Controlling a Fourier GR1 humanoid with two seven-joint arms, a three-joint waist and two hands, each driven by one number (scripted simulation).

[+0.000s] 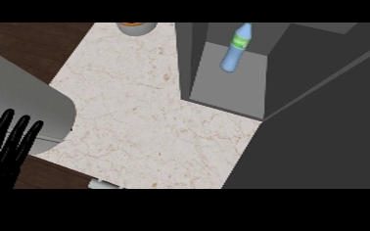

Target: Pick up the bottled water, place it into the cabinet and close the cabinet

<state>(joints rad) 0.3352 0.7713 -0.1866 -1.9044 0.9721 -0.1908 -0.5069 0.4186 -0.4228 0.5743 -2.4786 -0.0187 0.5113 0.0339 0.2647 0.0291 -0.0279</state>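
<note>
Blue bottle (235, 53), green label; dark grey cabinet (296, 78); beige marbled counter (145, 107).

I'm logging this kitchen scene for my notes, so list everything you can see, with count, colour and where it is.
blue plastic water bottle with a green label: one, blue and green, standing inside the cabinet's open compartment.
dark grey box-shaped cabinet: one, dark grey, upper right on the counter, front open.
dark grey flat panel: one, lower right; probably the cabinet's door, but I cannot tell for sure.
pale veined marble countertop: one, cream, centre.
small grey round bowl with orange contents: one, top edge, partly cut off.
light grey rounded surface: one, left edge; I cannot tell what it is.
left hand: one, black, open, fingers up, resting at the lower left edge.
right hand: not in view.
</note>
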